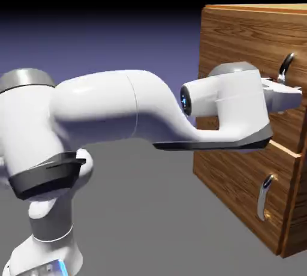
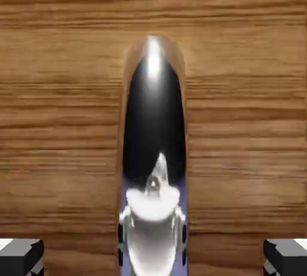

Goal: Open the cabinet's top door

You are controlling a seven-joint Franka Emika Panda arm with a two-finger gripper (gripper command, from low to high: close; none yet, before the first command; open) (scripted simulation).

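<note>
The arm [image 1: 114,110] is glossy white, built of thick rounded segments that swell at each joint like smooth capsules. A brushed grey metal cap closes the joint at the exterior view's left edge, and a second grey cap tops the wrist block. Dark charcoal bands trim the underside of the forearm and of the shoulder housing. A small round blue light glows on the end of the wrist segment, and a pale blue strip shows low on the base column. The tool [image 1: 286,89] is white and angular; its fingertips [image 2: 21,255] are small, dark grey, square-edged blocks with lighter tops.
</note>
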